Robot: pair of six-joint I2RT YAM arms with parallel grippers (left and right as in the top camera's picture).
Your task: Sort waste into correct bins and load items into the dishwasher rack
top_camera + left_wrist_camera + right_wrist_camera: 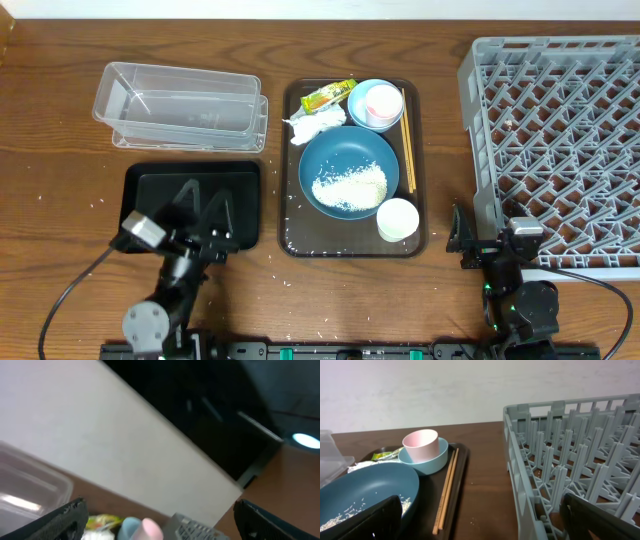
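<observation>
one dark blue plate (325, 155) heaped with white rice (350, 187), on the brown tray (290, 240).
left gripper (203, 207) and right gripper (480, 505) both gape wide, empty.

No lettering, brand name or number is legible anywhere in the scene. The yellow-green wrapper (328, 96), lying at the far left corner of the brown tray (292, 236), carries printing, but it is too small and blurred to read.
</observation>
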